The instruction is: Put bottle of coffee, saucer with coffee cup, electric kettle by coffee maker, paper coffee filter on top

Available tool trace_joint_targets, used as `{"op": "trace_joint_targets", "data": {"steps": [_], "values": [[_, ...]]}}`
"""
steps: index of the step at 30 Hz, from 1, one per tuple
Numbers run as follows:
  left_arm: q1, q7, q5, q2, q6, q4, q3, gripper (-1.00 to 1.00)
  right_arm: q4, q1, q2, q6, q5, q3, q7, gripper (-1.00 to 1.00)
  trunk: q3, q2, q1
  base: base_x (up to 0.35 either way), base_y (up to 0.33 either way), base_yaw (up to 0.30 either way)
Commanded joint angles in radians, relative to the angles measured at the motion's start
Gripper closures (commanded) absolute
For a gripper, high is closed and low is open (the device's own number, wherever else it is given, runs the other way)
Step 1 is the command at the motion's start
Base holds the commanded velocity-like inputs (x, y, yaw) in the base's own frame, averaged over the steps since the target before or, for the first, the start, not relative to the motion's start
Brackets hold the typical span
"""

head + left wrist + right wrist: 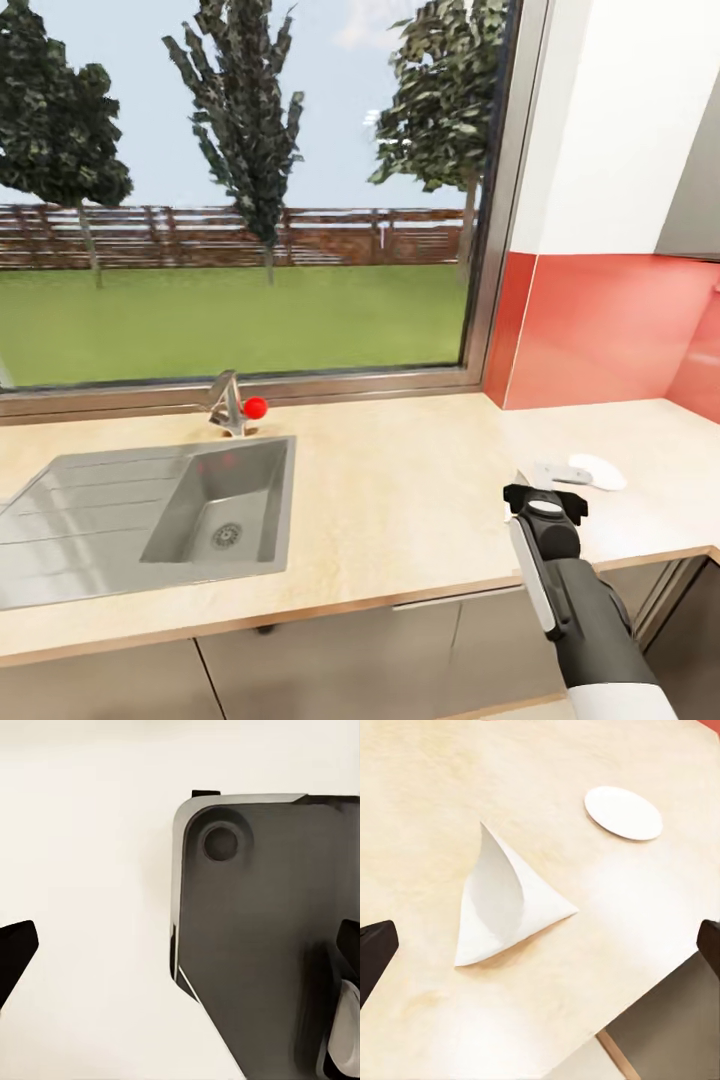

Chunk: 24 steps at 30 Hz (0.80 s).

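Note:
On the kitchen countertop [400, 500], at its right end, lie the paper coffee filter [543, 470] and the saucer [598, 472], a little apart. My right gripper [545, 492] hangs just above the filter, near the front edge. Looking along the right wrist, the white cone of the filter [506, 904] lies on its side between my open right gripper [540, 952] fingertips, and the round white saucer [622, 812] sits beyond it on the beige countertop [427, 802]. My left gripper [180, 952] is open with nothing in it, in front of a dark grey part of the robot.
A steel sink [80, 500] with a faucet [228, 403] and red knob is set into the counter's left half. A large window runs behind it. A red backsplash [600, 320] closes the right corner. The counter's front edge [619, 1042] is close to the filter.

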Motion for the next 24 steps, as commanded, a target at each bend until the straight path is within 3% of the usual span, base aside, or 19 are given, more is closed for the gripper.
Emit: {"op": "trace_joint_targets", "data": {"steps": [1, 5, 18, 24], "values": [[0.0, 0.0, 0.009, 0.0, -0.003, 0.0, -0.005, -1.0, 0.012, -0.001, 0.001, 0.005, -0.001, 0.0, -0.003, -1.0, -0.001, -0.001, 0.001, 0.322, 0.0, -0.071], [0.0, 0.001, 0.009, 0.0, -0.003, 0.0, -0.005, -1.0, 0.02, -0.001, 0.001, 0.005, -0.002, 0.0, -0.002, -1.0, -0.006, -0.001, 0.001, 0.192, 0.0, -0.115], [0.0, 0.0, 0.009, 0.0, -0.003, 0.0, -0.004, -1.0, 0.023, -0.001, 0.001, 0.005, -0.005, 0.0, -0.002, -1.0, -0.012, -0.001, 0.001, 0.011, 0.0, -0.011], [0.0, -0.001, 0.009, 0.0, -0.003, 0.0, -0.004, -1.0, 0.024, -0.001, 0.001, 0.004, -0.005, 0.0, -0.002, -1.0, -0.031, -0.022, 0.012, 0.0, 0.0, 0.0]]}}
